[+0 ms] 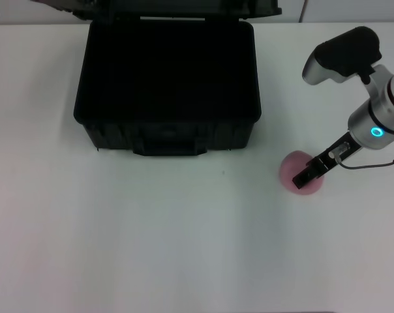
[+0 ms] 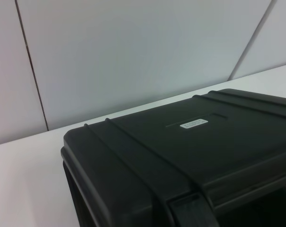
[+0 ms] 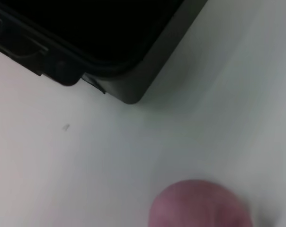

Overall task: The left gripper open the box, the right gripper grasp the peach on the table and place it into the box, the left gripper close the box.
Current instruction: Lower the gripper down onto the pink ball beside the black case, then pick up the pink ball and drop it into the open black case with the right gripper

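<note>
right of the open box (image 1: 167,98), peach (image 1: 292,169) under right gripper (image 1: 304,177)

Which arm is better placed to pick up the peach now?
The right. The right gripper is already down over the peach on the table, beside the open box. The left gripper isn't in view; its camera looks at the raised lid.
</note>
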### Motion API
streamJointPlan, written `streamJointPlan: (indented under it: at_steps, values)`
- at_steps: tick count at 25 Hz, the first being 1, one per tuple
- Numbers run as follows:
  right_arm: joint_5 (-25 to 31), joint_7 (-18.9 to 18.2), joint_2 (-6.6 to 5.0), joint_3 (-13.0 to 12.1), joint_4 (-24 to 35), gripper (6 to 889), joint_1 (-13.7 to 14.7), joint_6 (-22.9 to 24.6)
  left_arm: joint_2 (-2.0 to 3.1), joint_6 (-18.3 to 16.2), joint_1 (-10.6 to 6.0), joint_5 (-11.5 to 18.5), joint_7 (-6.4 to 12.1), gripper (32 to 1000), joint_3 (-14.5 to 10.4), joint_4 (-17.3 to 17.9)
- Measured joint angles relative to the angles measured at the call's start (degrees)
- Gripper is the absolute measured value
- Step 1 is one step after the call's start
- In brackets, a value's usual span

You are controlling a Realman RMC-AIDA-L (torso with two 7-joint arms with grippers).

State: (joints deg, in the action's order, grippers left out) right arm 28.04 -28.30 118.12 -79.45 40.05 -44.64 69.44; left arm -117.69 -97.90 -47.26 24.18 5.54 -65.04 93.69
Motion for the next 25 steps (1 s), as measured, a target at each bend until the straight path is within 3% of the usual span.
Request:
streamJointPlan:
  at_steps: [7, 18, 20, 25]
  values:
    - [0.0, 0.1, 0.00, 0.0, -0.3, 851, 0.0, 0.0, 0.00, 0.1, -0.02, 0.0, 0.00, 361, 0.0, 0.0]
    - [0.0, -0.9, 0.00, 0.0, -0.3, 487, -0.4, 0.7, 0.00, 0.1, -0.02, 0.0, 0.07, 361, 0.0, 0.0]
    - [0.0, -1.2, 0.00, 0.0, -0.3, 260, -0.4, 0.7, 0.00, 0.1, -0.02, 0.0, 0.10, 361, 0.0, 0.0]
    - [0.0, -1.3, 0.00, 0.0, -0.1, 218, -0.5, 0.7, 0.00, 0.1, 0.00, 0.0, 0.17, 361, 0.0, 0.0]
